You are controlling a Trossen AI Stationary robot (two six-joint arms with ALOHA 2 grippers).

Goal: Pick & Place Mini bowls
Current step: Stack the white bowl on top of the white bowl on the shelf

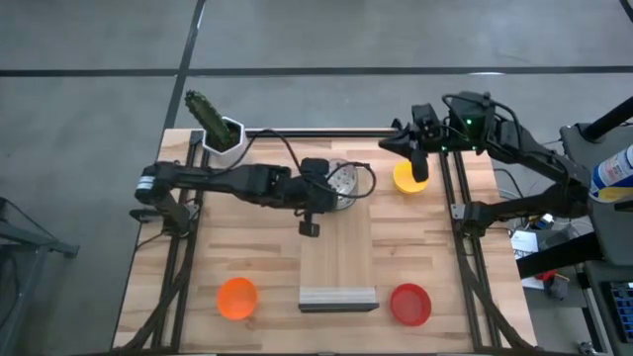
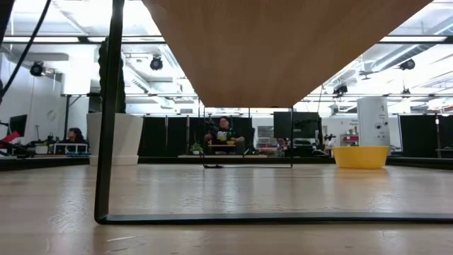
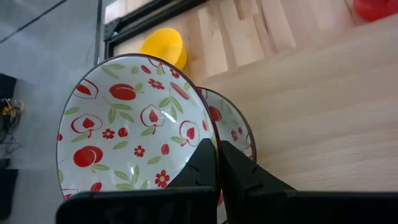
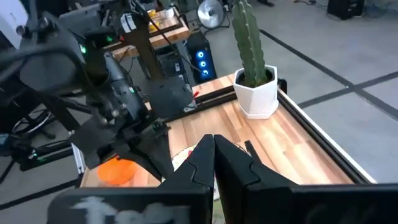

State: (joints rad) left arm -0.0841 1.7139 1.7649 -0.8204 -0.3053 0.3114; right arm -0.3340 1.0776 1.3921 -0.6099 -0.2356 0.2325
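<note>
Pickup looks underway: left gripper (image 3: 219, 163) pinches the speckled bowl's (image 3: 134, 118) rim at desk centre, holding it already lifted; right gripper (image 1: 417, 166), pressed together, hovers at two o'clock.

Bench (image 1: 425, 247) centre crowded: left arm (image 1: 227, 181) lies across it, its hand (image 1: 318, 203) over the speckled bowls (image 1: 342, 180). Raised wooden board (image 1: 336, 257) blocks the middle front. Open wood between orange bowl (image 1: 236, 298) and board, also right of it (red bowl (image 1: 410, 303) at the corner). Cactus pot (image 1: 224, 135) guards the back-left.
</note>
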